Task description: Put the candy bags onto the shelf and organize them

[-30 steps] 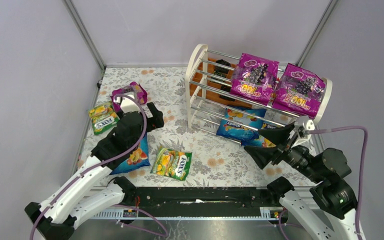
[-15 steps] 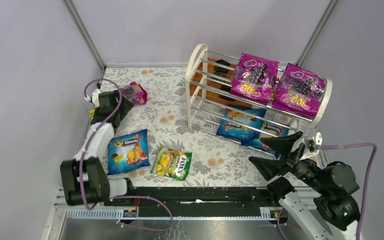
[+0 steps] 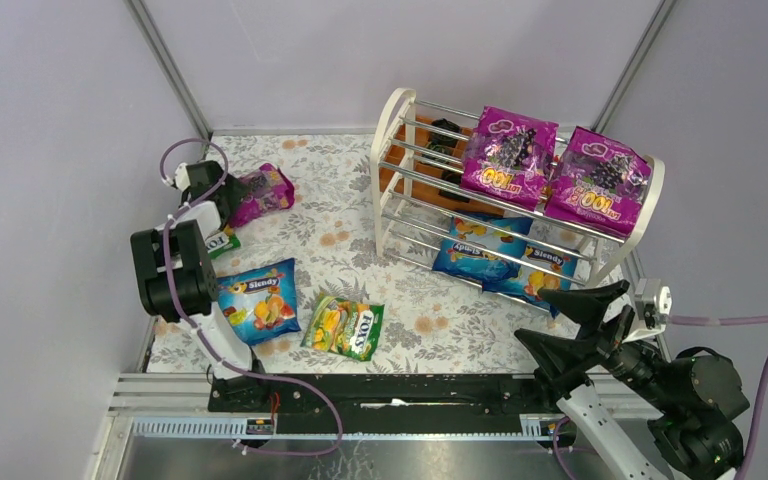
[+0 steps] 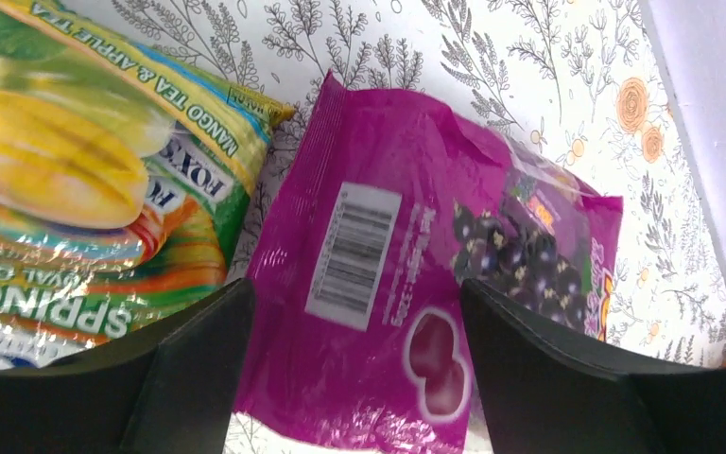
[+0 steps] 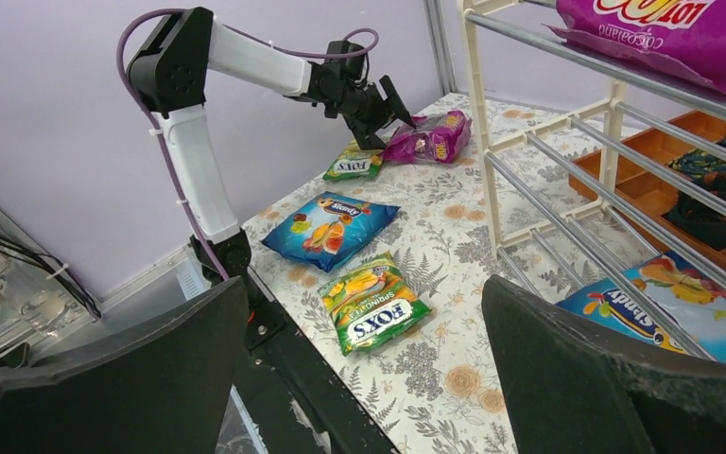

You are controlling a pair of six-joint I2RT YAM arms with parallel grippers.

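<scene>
The shelf (image 3: 392,160) stands at the back right with two magenta candy bags (image 3: 508,155) on its top tier and blue Slendy bags (image 3: 480,250) on the lowest tier. A third magenta bag (image 3: 265,190) lies at the far left. My left gripper (image 3: 230,200) is open and lowered over it, one finger (image 4: 198,364) at the bag's left edge and the other over the bag itself. A green FOX'S bag (image 4: 85,180) lies right beside it. On the cloth lie a blue Slendy bag (image 3: 257,303) and another FOX'S bag (image 3: 345,327). My right gripper (image 3: 582,322) hangs open and empty near the shelf's front right.
An orange tray (image 3: 430,150) holding dark items sits behind the shelf's rods. The left wall runs close to the left arm (image 3: 175,270). A black rail (image 3: 390,392) borders the table's near edge. Through the right wrist camera the floor bags (image 5: 375,301) lie left of the shelf (image 5: 567,142).
My left arm swung from the table's middle to the far left corner and came down over the magenta bag, uncovering the blue Slendy bag. My right arm pulled back toward the near right.
</scene>
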